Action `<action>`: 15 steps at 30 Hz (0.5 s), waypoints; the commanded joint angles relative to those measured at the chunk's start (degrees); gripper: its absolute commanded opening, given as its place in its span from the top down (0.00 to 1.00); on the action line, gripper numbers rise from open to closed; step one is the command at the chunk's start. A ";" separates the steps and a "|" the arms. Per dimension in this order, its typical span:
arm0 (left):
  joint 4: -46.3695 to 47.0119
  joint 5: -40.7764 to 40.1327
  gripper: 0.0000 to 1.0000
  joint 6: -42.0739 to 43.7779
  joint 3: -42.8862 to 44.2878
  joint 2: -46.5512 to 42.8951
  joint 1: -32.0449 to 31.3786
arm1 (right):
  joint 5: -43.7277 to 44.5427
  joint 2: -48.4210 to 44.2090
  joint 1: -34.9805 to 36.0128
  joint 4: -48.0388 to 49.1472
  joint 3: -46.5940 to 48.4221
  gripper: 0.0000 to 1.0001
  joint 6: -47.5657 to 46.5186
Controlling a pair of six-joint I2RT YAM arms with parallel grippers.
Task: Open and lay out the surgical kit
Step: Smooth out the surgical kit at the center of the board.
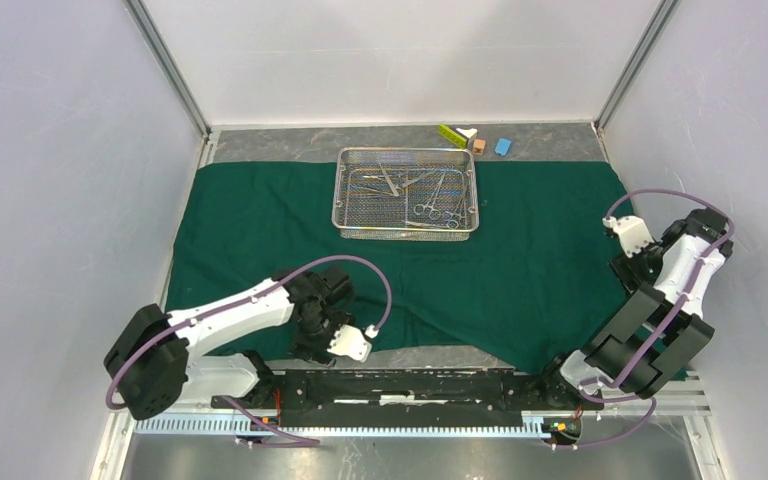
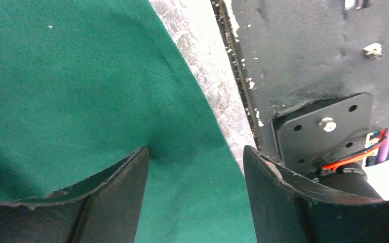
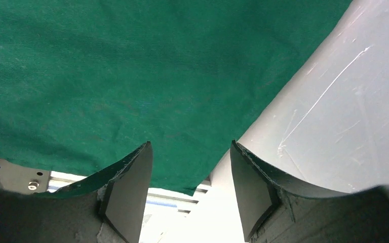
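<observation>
The dark green cloth (image 1: 520, 260) lies spread flat over the table. The silver wire-mesh tray (image 1: 406, 236) stands on its far middle part and holds the steel clamps and tweezers (image 1: 430, 205). My left gripper (image 1: 312, 338) is open and empty, low over the cloth's near edge. In the left wrist view its jaws (image 2: 195, 157) straddle the cloth (image 2: 81, 91) right beside that edge. My right gripper (image 1: 632, 275) is open and empty over the cloth's right side. In the right wrist view (image 3: 190, 152) the cloth's (image 3: 131, 76) near right corner shows between the fingers.
Small yellow-green (image 1: 450, 135), brown (image 1: 478, 146) and blue (image 1: 502, 147) blocks lie behind the tray on bare table. The black base plate (image 1: 400, 385) runs along the near edge, close to the left gripper (image 2: 304, 50). The grey side wall (image 3: 334, 101) is close to the right gripper.
</observation>
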 commanded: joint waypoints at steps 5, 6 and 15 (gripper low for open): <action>5.57 -4.18 0.43 -2.78 -3.47 3.92 -0.83 | -0.55 -0.03 0.20 0.78 -1.20 0.37 1.15; 5.11 -4.53 0.48 -3.54 -3.51 4.02 -0.91 | -0.64 -0.02 0.24 0.76 -1.02 0.37 1.09; -2.51 -9.73 0.91 -5.40 -4.73 1.35 -1.19 | -2.11 0.98 2.44 -0.67 2.63 0.37 3.15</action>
